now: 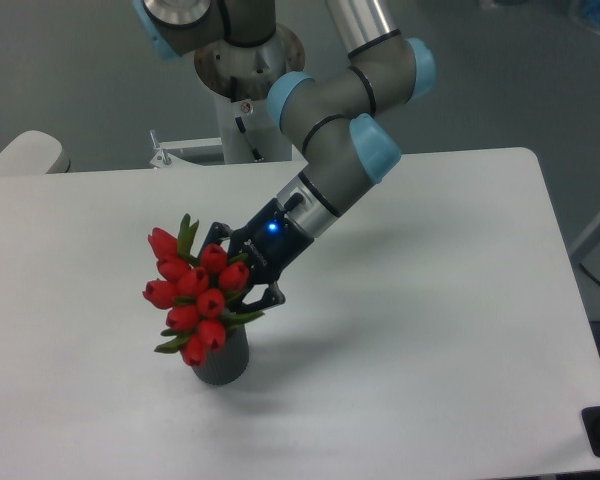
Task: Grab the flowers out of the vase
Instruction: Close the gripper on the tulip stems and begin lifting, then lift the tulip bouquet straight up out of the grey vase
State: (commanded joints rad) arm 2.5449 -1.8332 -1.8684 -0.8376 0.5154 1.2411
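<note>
No words can be read. The arm leans down from the top, and its gripper [238, 268] squeezes the flowers [195, 294], which sit right above the vase [221, 360] on the table [430, 300].

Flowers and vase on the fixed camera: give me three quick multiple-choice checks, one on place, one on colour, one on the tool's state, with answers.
1. Where does the vase stand on the table?
A. Near the front edge, left of centre
B. At the far right corner
C. Against the arm's base

2. What colour are the buds of the flowers?
A. Yellow
B. Red
C. White

3. What is the tool doing?
A. Hanging open, high above the table
B. Closed on the vase's wall
C. Closed around the bunch, above the vase

Answers: 1 A, the dark vase sits front-left of the white top. 2 B, every bud is red among green leaves. 3 C, its dark fingers wrap the bunch just above the vase's rim.
</note>
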